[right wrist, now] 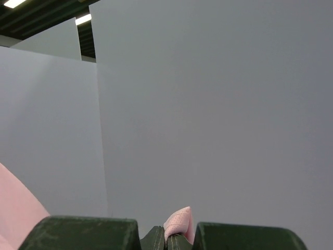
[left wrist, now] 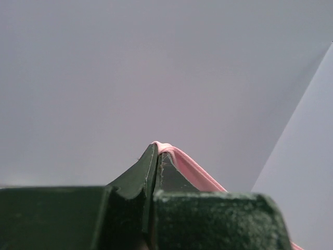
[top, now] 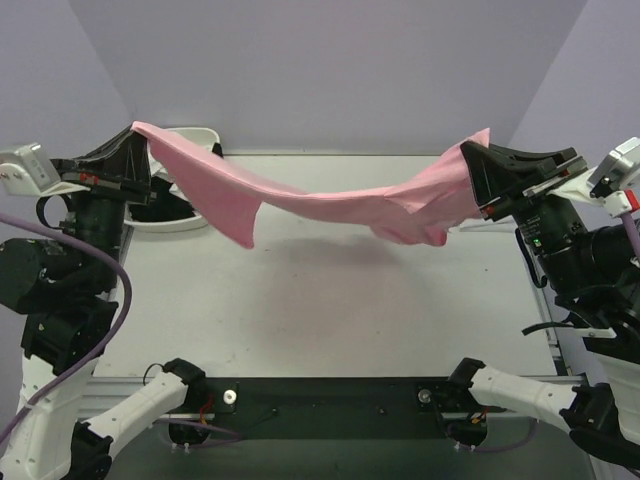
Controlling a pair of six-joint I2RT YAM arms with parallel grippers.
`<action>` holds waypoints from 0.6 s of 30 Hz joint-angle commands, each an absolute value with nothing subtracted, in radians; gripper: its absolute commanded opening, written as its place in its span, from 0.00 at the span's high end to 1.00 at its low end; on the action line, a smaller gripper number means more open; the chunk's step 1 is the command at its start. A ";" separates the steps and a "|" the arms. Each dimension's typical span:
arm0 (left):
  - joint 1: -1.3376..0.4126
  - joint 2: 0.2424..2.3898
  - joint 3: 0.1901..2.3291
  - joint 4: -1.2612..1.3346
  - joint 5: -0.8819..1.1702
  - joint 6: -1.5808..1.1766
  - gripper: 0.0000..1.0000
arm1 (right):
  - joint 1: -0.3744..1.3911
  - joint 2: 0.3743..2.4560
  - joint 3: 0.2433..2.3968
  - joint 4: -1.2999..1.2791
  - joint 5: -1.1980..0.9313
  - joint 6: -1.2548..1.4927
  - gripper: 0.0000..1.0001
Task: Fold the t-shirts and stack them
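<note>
A plain light pink t-shirt hangs in the air above the table, stretched between both grippers and sagging in the middle. My left gripper is raised at the far left and pinches one edge. In the left wrist view that gripper has its jaws pressed together with a pink hem running over the tip. My right gripper is raised at the far right, shut on the other end. In the right wrist view a pink fold pokes out from between the closed right gripper. Other clothes, black and white, are in the basin.
A white oval basin sits at the table's back left, partly behind the left arm and the cloth. The grey table top lies below the hanging shirt. Purple-grey walls close in the back and sides. Both arm bases stand at the near edge.
</note>
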State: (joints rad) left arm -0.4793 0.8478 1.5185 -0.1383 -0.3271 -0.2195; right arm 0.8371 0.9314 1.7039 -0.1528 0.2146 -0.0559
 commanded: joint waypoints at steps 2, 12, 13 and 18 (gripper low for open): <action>-0.485 0.880 1.545 -0.172 -0.232 -0.216 1.00 | 0.856 0.968 1.752 -0.179 0.261 -0.103 1.00; -0.486 1.031 1.556 -0.130 -0.163 -0.250 1.00 | 0.822 1.202 1.919 -0.158 0.394 -0.195 1.00; -0.486 1.049 1.549 -0.124 -0.166 -0.253 1.00 | 0.793 1.224 1.949 -0.160 0.390 -0.186 1.00; -0.489 1.230 1.499 -0.092 -0.239 -0.261 1.00 | 0.473 1.369 1.922 -0.219 0.221 0.079 1.00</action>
State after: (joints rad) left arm -0.4839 1.1244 1.5425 -0.1474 -0.1936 -0.2440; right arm 0.6590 1.2789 1.9484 -0.2188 0.2855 -0.0994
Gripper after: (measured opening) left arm 0.026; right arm 0.042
